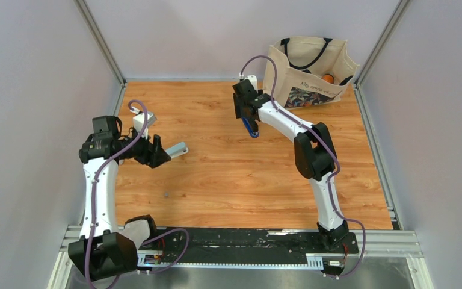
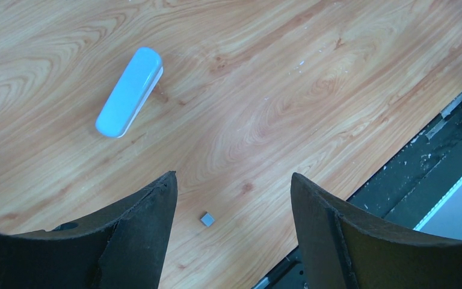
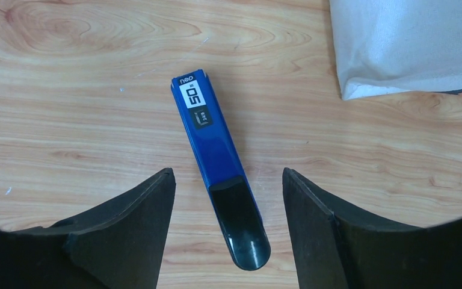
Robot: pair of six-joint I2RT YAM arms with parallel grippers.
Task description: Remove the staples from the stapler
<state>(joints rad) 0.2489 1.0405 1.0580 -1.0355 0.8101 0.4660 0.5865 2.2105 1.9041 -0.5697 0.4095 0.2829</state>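
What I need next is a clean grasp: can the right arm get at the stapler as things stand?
Probably yes. The right gripper hangs open just over the stapler, a finger to either side of it and nothing covering it. The bag stands apart, off to one side.

Top cam: high, near edge, tilted down on whole bench point(image 1: 228, 180). Wrist cams: close, facing down; right shares stapler point(image 1: 251, 127) w/ top.

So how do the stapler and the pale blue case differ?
The stapler is dark blue with a black end and label; the case is plain pale blue. The stapler lies between the right gripper's open fingers; the case lies beyond the left gripper's. Both lie flat.
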